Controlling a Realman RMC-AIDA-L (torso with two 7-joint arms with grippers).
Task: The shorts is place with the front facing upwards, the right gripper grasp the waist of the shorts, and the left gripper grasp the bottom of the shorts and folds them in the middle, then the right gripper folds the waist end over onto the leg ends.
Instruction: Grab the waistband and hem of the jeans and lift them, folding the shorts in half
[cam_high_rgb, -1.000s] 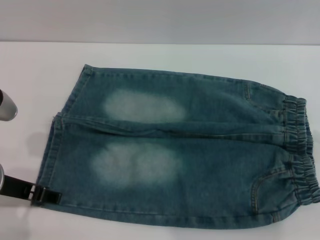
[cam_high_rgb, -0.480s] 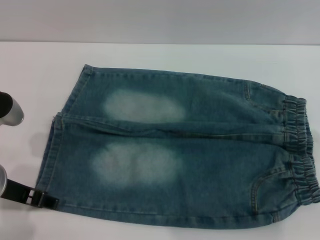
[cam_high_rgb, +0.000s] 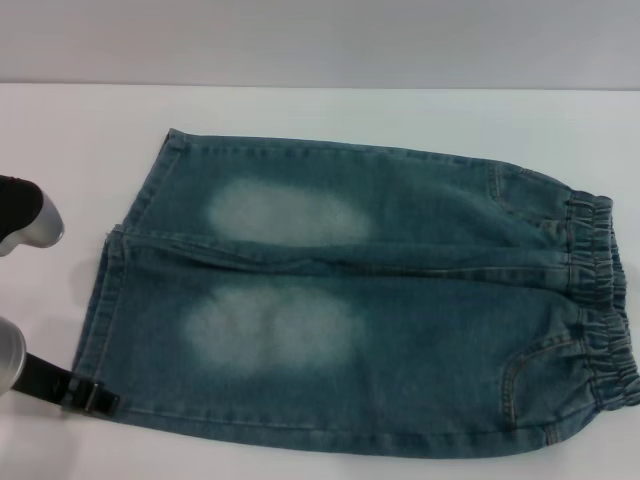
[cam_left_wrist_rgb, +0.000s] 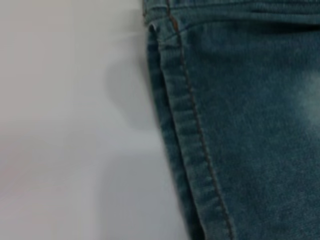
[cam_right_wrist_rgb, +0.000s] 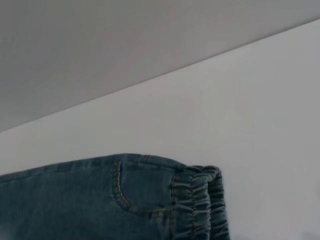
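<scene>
- Nearest, at eight o'clock, the left gripper sits at the near corner of the bottom of the shorts; whether it has pinched the denim I cannot tell.
- Beyond, the shorts lie flat on the table, ready for folding.
- At three o'clock, the waist of the shorts lies ungrasped; the right gripper is unseen.

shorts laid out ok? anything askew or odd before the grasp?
Nothing stands out. The shorts lie flat, front up, on the white table, the waist toward the robot's right, the leg hems toward its left. The pale patches look like denim wash, not stains. The left gripper sits at the near hem corner.
</scene>
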